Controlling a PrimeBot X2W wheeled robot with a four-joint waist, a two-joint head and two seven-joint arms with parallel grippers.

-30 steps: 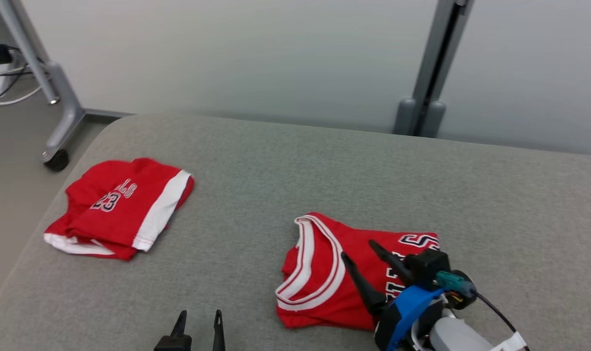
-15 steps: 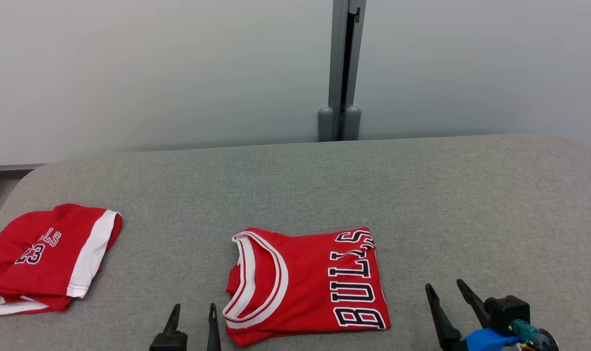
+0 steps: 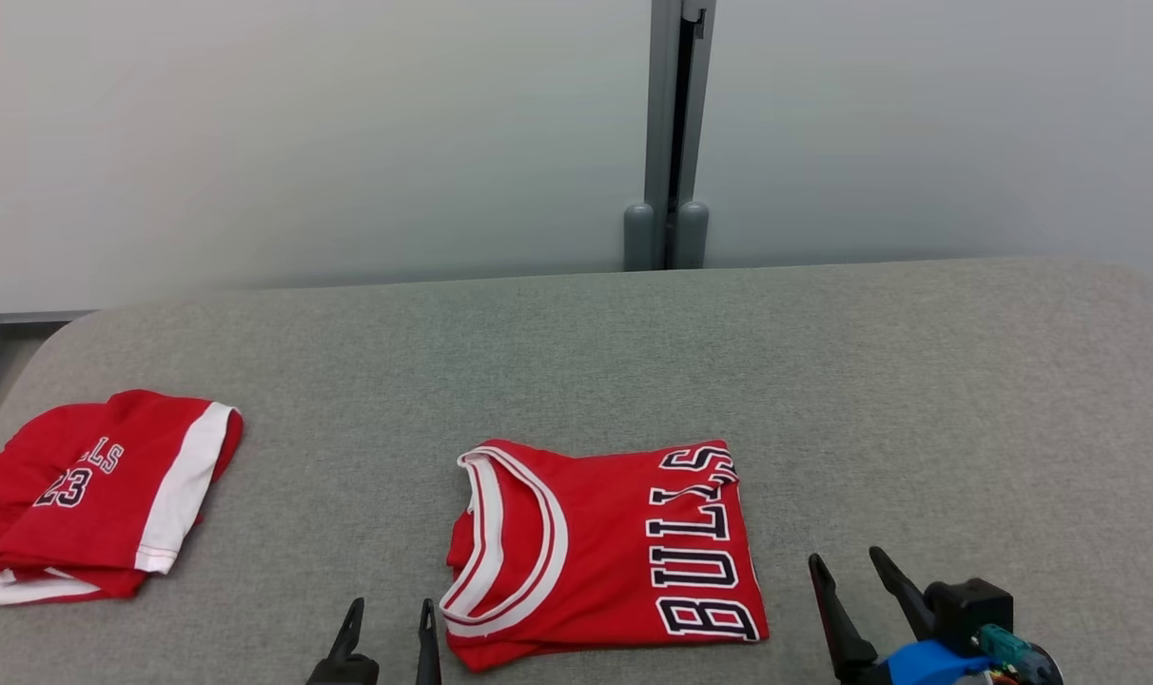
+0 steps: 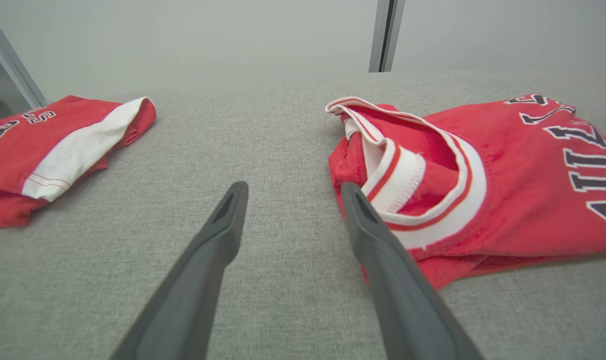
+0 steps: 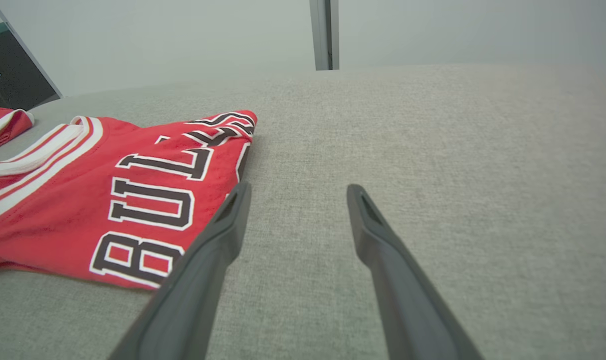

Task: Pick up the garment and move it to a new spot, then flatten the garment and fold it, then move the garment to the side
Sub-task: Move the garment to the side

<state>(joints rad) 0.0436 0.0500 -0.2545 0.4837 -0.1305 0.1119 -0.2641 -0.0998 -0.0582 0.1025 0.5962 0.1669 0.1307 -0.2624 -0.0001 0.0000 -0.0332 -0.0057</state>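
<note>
Grey fabric covers the bench (image 3: 919,381), with folded red shorts (image 3: 101,495) at its far left edge. Further right, the left gripper (image 3: 391,604) hangs empty with its fingers parted, just beside the neckline of the folded red jersey (image 3: 605,552), which lies flat at centre front. Right of the jersey, the right gripper (image 3: 843,556) is likewise spread and empty, clear of the cloth.

What look like folded red shorts (image 3: 82,495) marked 23 lie on the grey table (image 3: 634,362)

Right fingers (image 3: 838,623): long, dark, tapered; black block (image 3: 967,601), blue housing (image 3: 924,663), teal connector (image 3: 1003,642) behind. Left fingers (image 3: 429,647): same dark tapered pair, black base (image 3: 341,672).
</note>
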